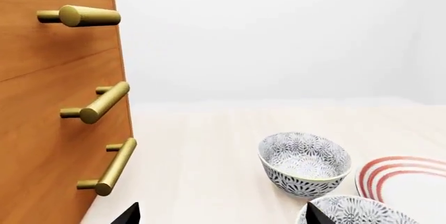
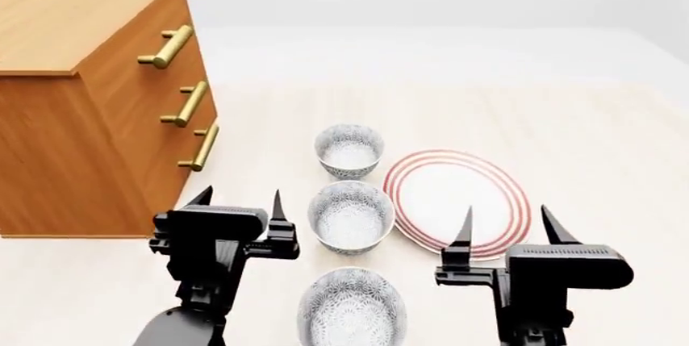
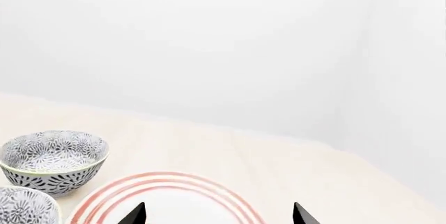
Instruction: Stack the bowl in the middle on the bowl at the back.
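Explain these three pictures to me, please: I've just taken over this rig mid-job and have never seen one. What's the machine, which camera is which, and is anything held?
It is a simulated two-armed robot. The head view looks down over both arms: the left tool and the right tool are black two-pronged graspers, both open and empty. The other two pictures come from cameras near each tool; only the prong tips show at their edges. On the pale table three speckled bowls stand in a row: the bowl at the back, the bowl in the middle and a nearest bowl. A red-ringed plate lies to their right, and a wooden drawer chest with brass handles to their left. Nothing is stacked yet.
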{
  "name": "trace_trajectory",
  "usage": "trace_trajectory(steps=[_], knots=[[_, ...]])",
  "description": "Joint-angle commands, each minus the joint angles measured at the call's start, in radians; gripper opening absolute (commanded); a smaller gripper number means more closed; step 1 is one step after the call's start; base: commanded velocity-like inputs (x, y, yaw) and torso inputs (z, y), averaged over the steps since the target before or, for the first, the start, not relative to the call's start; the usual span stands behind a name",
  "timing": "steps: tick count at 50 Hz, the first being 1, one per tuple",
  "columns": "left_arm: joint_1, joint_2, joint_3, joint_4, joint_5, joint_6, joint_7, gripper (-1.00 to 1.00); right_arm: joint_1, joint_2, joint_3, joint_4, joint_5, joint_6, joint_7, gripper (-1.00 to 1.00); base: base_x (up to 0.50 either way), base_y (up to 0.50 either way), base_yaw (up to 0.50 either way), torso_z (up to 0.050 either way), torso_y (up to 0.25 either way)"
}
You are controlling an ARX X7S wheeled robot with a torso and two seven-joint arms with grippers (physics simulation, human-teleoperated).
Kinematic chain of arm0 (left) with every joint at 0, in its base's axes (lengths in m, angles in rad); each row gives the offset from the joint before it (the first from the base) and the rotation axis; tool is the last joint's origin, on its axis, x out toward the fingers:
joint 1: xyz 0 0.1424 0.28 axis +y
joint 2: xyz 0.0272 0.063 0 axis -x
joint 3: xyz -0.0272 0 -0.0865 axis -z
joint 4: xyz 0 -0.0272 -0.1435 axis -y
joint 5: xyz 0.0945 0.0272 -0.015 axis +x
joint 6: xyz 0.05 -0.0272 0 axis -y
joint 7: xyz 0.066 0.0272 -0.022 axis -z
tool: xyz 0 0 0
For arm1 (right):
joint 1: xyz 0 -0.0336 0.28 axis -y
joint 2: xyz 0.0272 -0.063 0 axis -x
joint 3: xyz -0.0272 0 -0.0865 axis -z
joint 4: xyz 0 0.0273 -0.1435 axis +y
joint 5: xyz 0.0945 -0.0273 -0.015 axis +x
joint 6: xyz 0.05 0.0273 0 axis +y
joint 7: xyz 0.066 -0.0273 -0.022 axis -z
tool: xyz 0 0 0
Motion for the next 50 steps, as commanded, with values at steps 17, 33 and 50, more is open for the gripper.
trace_trajectory(steps=[17, 33, 50], knots=[[-0.510, -0.025, 0.184, -0.165, -0.037, -0.561, 0.105, 1.00, -0.017, 0.017, -0.015, 0.023, 0.012, 0.004, 0.018, 1.00, 0.00, 0.00, 0.00, 0.000, 0.000], [-0.824, 0.124, 0.159, -0.786, -0.152, -0.663, 0.027, 1.00, -0.044, 0.024, -0.014, 0.069, 0.037, -0.060, 0.029, 1.00, 0.00, 0.00, 0.00, 0.000, 0.000], [-0.916, 0.117, 0.384, -1.105, -0.424, -0.495, -0.125, 1.00, -0.052, 0.036, -0.012, 0.091, 0.051, -0.078, 0.038, 1.00, 0.00, 0.00, 0.00, 0.000, 0.000]])
